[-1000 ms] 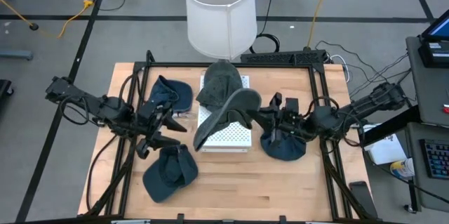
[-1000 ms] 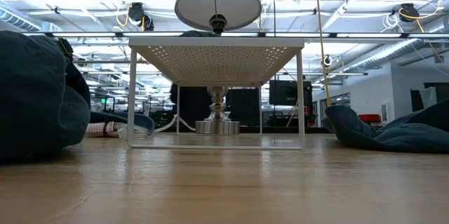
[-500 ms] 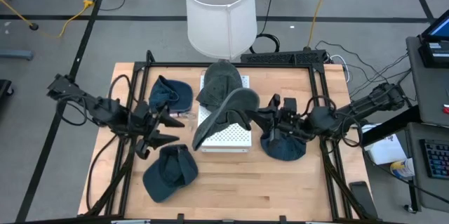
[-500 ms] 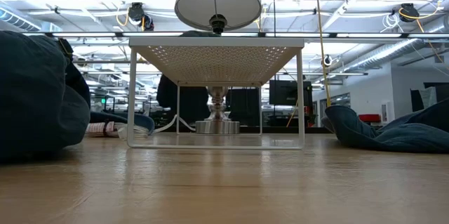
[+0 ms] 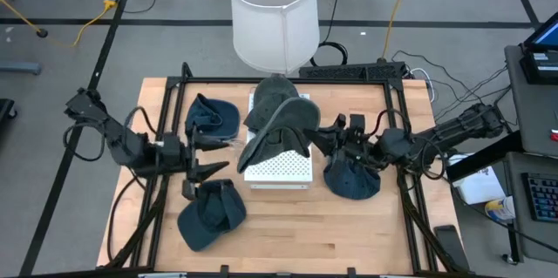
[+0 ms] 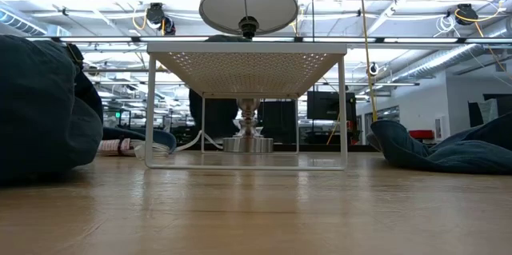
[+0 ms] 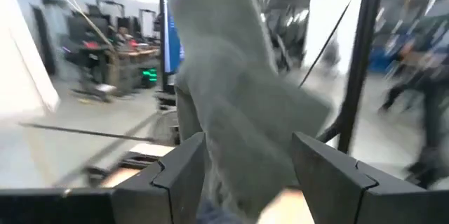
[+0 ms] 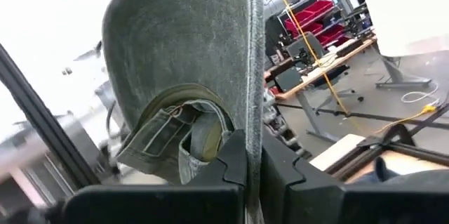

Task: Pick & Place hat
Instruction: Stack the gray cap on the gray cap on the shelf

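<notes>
Right pincer (image 5: 321, 141), fingers together on the edge of a grey-green hat (image 5: 283, 123), holds it raised over the white perforated rack (image 5: 279, 168) at table centre; the right wrist view shows the cloth pinched between the two dark fingers. Left pincer (image 5: 212, 154) hangs with fingers apart, holding nothing, just left of the rack, between two dark blue hats (image 5: 212, 116) (image 5: 211, 213). A third blue hat (image 5: 353, 182) lies under the right arm. Table (image 5: 288, 239) is pale wood plank inside a black frame. White lamp shade (image 5: 273, 15) stands behind the table edge. Room beyond: grey floor, cables, power strip (image 5: 352, 71); low view shows open ceiling with ducts and lights.
</notes>
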Controlling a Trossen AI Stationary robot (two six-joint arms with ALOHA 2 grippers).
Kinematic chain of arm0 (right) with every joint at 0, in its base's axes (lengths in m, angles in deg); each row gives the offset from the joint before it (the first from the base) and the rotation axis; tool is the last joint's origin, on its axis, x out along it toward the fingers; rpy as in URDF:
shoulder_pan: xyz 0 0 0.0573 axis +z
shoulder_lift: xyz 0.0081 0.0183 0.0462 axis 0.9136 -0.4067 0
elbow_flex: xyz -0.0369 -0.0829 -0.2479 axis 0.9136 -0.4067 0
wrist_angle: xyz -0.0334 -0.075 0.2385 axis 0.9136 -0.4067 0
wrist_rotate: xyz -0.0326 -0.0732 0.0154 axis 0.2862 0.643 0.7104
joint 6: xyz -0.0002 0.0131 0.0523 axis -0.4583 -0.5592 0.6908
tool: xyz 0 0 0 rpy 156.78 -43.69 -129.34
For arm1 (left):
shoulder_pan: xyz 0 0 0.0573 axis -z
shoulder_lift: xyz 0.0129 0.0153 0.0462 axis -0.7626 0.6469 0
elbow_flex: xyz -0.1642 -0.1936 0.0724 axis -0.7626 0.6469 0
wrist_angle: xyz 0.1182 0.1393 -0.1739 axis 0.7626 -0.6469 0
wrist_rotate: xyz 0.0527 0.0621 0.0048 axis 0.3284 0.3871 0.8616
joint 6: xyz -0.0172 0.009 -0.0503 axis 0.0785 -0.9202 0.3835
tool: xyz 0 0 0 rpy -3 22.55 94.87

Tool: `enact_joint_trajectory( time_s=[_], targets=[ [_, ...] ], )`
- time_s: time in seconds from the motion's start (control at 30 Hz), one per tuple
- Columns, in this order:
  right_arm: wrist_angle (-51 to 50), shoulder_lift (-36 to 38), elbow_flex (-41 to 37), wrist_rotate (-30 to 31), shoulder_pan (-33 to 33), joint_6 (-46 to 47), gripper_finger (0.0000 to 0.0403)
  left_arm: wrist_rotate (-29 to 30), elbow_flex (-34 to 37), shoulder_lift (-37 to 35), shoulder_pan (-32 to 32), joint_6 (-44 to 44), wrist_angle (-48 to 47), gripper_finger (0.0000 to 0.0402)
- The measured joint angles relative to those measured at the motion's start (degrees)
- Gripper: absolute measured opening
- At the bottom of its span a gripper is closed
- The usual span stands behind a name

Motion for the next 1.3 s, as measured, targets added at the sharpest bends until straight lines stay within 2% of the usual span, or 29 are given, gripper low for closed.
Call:
enact_joint_trajectory(
  time_s=[0.13,0.3,0.47,0.77,0.93,1.07,1.2,1.3],
  targets=[
    [6.16,0.0,0.0,-3.89,-0.88,2.15,0.0003,4.52,-4.46,4.05,1.39,-7.2,-1.49,0.0214],
    [14.0,0.01,0.0,-8.0,-1.09,2.54,0.0003,7.33,-7.2,7.09,1.7,-12.4,-1.35,0.0214],
    [15.8,0.0,0.0,-8.31,-1.1,2.63,0.0003,10.01,-9.75,10.54,1.45,-17.42,-0.06,0.0214],
    [19.02,0.0,-0.02,-8.31,-1.1,3.35,0.0003,9.93,-12.97,16.67,-1.35,-21.59,7.69,0.0214],
    [19.55,0.02,-0.02,-8.32,-1.1,2.26,0.0003,3.32,-12.97,18.44,-3.63,-21.63,11.77,0.0214],
    [19.83,0.02,-0.02,-8.34,-1.1,2.5,0.0003,3.68,-12.97,19.89,-4.58,-21.78,14.08,0.0214],
    [19.89,0.02,-0.02,-8.34,-1.1,2.13,0.0003,1.18,-12.99,19.68,-5.85,-22.35,15.82,0.0214],
    [19.94,0.02,-0.02,-8.34,-1.1,2.13,0.0004,0.63,-12.98,19.86,-6.96,-19.01,15.53,0.0214]
  ],
)
